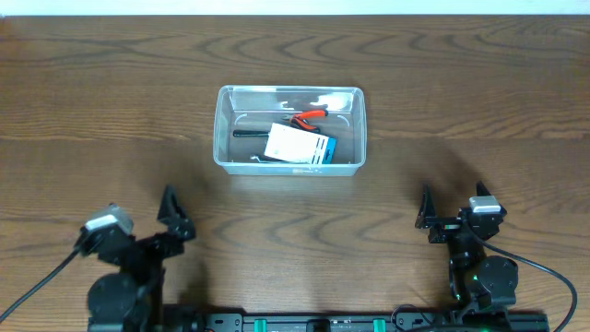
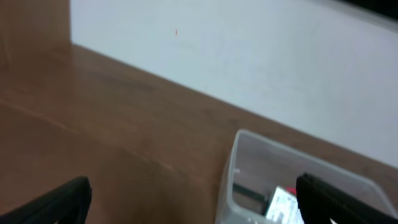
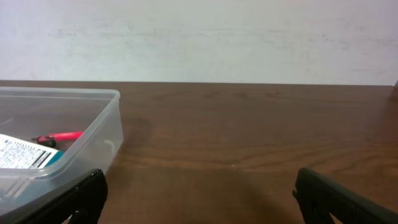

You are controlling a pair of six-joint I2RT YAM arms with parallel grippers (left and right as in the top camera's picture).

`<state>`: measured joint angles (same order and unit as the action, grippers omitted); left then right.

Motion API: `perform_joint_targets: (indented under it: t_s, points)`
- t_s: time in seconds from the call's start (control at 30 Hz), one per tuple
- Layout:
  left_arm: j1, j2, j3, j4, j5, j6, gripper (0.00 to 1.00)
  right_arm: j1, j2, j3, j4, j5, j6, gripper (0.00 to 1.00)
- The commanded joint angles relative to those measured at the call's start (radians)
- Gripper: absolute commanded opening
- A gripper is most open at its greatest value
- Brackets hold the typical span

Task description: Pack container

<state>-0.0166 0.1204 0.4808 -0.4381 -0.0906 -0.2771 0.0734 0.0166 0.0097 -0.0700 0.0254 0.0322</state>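
The clear plastic container (image 1: 289, 130) sits at the middle of the wooden table. Inside it lie a blue-and-white box (image 1: 297, 146), red-handled pliers (image 1: 310, 117) and a black-handled tool (image 1: 249, 133). It also shows in the left wrist view (image 2: 239, 168) and the right wrist view (image 3: 93, 134). My left gripper (image 1: 173, 217) is open and empty at the front left, well short of the container. My right gripper (image 1: 426, 218) is open and empty at the front right.
A white wall (image 3: 199, 37) runs along the table's far edge. Bare wooden tabletop (image 1: 479, 101) surrounds the container on all sides.
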Motion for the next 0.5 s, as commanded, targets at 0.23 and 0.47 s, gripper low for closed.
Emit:
perform_joint_targets:
  t_s: [0.23,0.47]
  points:
    - [0.004,-0.015,-0.222,0.212,-0.015,0.022,0.98,-0.002,-0.010,-0.004,-0.001,-0.004,-0.018,0.99]
    - [0.004,-0.015,-0.275,0.217,-0.015,0.022,0.98,-0.002,-0.010,-0.004,-0.001,-0.004,-0.018,0.99]
